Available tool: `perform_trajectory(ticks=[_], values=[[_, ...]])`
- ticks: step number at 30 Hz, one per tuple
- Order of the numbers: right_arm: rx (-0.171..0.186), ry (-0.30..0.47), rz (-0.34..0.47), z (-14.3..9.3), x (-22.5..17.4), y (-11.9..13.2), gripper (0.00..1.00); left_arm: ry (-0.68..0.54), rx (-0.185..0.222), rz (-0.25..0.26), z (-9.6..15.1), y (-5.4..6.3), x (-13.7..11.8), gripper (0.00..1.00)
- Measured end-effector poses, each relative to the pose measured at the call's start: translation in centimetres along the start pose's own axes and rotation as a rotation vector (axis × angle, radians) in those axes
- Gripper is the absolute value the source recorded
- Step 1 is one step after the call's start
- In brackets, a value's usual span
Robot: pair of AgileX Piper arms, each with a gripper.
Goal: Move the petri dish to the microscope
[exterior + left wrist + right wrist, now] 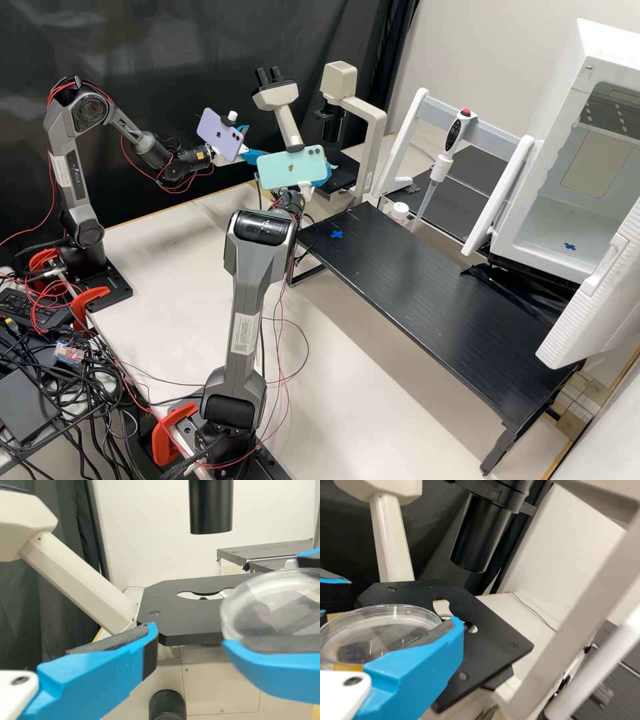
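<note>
Presently pinching a clear petri dish (370, 635) in the right gripper (323, 176), near the microscope (287, 123).
Grips the dish between blue fingers, close to the black stage (487, 647) with the cut-out in its middle; cannot tell whether reaching over the stage edge. Has the left gripper (249, 142) near the microscope too, fingers spread. Carries a purple phone (220, 137) on the left arm and a pale green phone (290, 168) on the right arm. Includes, farther right in the high view, a pipette (441, 167) upright on a white frame (403, 143), a white-capped bottle (399, 212) near the pipette tip, a low black table (413, 273) with a blue cross (337, 234), and an open white chamber (560, 217) with another blue cross on its floor.
</note>
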Motion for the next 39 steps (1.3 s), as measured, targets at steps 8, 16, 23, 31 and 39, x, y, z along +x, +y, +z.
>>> perform_trajectory(ticks=[8,16,23,31,39], values=[[-0.003,-0.033,0.012,-0.3,3.2,1.1,0.00,0.000,0.000,0.000,0.0,0.0,0.0,1.00],[0.039,-0.089,-0.011,0.1,6.4,1.8,0.00,0.000,0.000,0.000,0.0,0.0,0.0,1.00],[0.125,-0.175,-0.045,1.5,8.8,1.8,0.00,0.000,0.000,0.000,0.0,0.0,0.0,1.00],[0.179,-0.224,-0.071,2.7,10.2,1.1,0.00,0.000,0.000,0.000,0.0,0.0,0.0,1.00],[0.202,-0.228,-0.091,2.7,10.3,0.9,0.00,0.000,0.000,0.000,0.0,0.0,0.0,1.00]])
